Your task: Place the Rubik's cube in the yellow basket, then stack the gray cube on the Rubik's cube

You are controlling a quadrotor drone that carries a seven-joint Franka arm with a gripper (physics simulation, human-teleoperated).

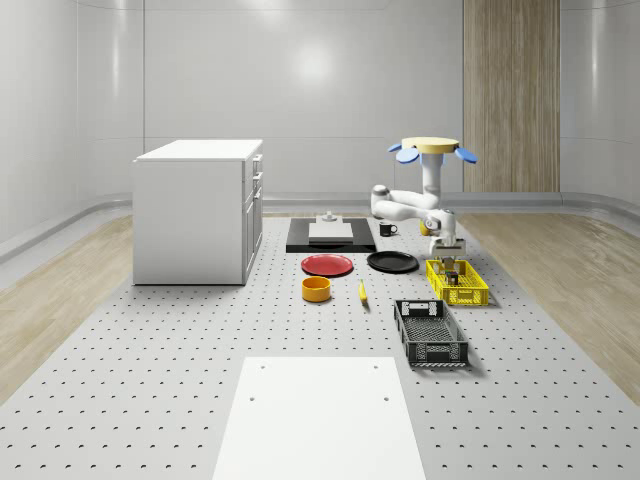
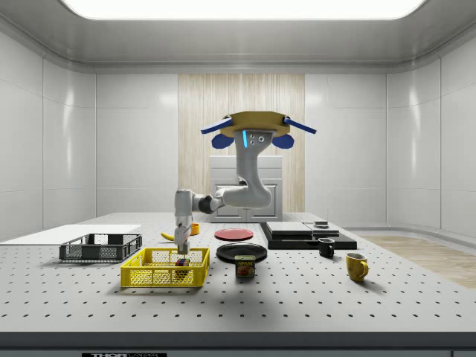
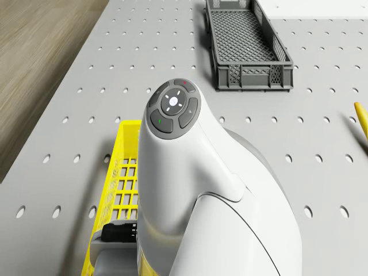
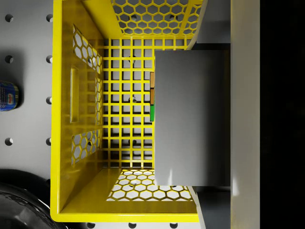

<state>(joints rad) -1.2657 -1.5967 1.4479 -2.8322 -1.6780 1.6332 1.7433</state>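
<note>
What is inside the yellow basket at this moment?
In the wrist view, the yellow basket holds the Rubik's cube, with a strip of it peeking out beside the gray gripper finger; the rest is covered. The gripper reaches into it, the drone hovering above the table.

The perforated gray table (image 1: 150,380) carries a white cabinet (image 1: 198,210), black slab (image 1: 330,240), red plate (image 1: 327,265), black plate (image 1: 392,262), orange bowl (image 1: 316,289), banana (image 1: 362,291), yellow basket (image 1: 457,282), dark crate (image 1: 430,333), white sheet (image 1: 318,420), can (image 2: 245,266), black mug (image 2: 326,248) and yellow mug (image 2: 356,266).
</note>
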